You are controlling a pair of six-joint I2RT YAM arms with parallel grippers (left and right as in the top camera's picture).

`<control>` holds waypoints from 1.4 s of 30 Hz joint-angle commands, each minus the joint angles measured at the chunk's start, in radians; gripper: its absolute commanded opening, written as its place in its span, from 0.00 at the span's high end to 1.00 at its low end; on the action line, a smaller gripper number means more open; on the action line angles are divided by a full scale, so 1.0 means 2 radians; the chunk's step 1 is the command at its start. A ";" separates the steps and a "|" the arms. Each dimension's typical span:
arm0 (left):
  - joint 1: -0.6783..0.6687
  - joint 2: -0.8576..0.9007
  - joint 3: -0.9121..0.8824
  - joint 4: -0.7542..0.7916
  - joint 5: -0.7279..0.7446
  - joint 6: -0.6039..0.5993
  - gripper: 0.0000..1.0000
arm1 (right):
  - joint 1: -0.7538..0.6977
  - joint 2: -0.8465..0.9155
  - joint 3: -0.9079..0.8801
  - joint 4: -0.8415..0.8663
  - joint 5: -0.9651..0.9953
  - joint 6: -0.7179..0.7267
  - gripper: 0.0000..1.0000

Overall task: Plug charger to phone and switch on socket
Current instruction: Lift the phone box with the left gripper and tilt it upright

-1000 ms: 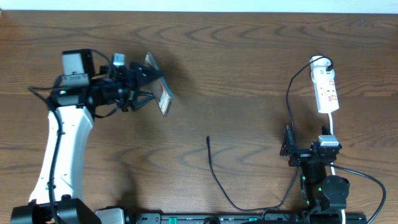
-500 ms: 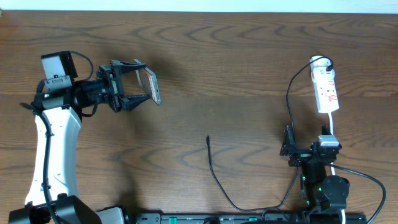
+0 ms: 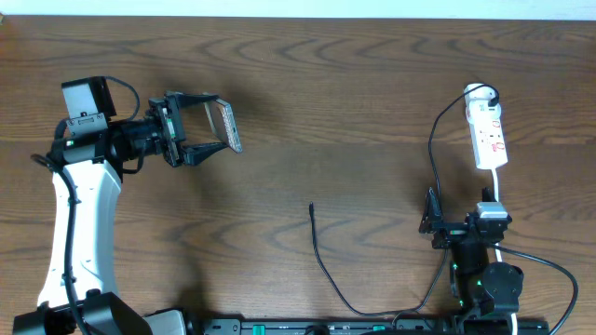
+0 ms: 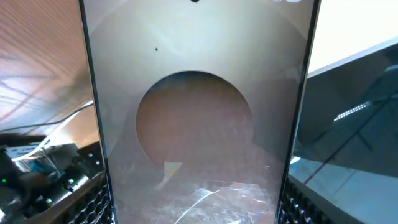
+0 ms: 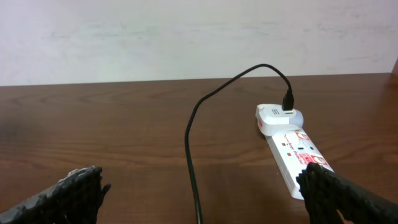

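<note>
My left gripper [image 3: 207, 128] is shut on the phone [image 3: 226, 126] and holds it on edge above the table at the left. In the left wrist view the phone's glossy brownish face [image 4: 199, 112] fills the space between the jaws. The charger's black cable [image 3: 326, 270] lies on the table at the centre front, its free plug tip [image 3: 311, 207] pointing to the far side. Its other end is plugged in at the socket's [image 3: 488, 136] far end. The socket also shows in the right wrist view [image 5: 292, 155], with the cable [image 5: 191, 155] beside it. My right gripper [image 3: 463, 221] is open, just in front of the socket.
The socket's white cord [image 3: 500, 191] runs back toward my right arm. Black robot cables [image 3: 549, 270] loop at the front right. The table's far edge [image 3: 298, 17] meets a pale wall.
My left arm has pulled back to the left and lifted the phone, turning it on edge. It has held still for the last half second. The right arm has not moved.
</note>
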 commanded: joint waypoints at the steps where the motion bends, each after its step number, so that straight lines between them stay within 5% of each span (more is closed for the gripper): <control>1: 0.002 -0.010 0.012 0.002 0.025 -0.019 0.93 | -0.001 -0.002 -0.001 -0.002 0.004 0.004 0.01; 15: 0.002 -0.010 0.012 0.002 -0.001 0.010 0.92 | -0.001 -0.002 -0.001 -0.002 0.004 0.004 0.01; 22: 0.002 -0.010 0.012 -0.024 -0.154 0.133 0.93 | -0.001 -0.002 -0.001 -0.002 0.004 0.004 0.01; 33: -0.025 -0.010 0.011 -0.181 -0.442 0.179 0.92 | -0.001 -0.002 -0.001 -0.002 0.004 0.004 0.01; 42: -0.061 -0.010 0.005 -0.208 -0.500 0.179 0.93 | -0.001 -0.001 -0.001 -0.002 0.004 0.004 0.01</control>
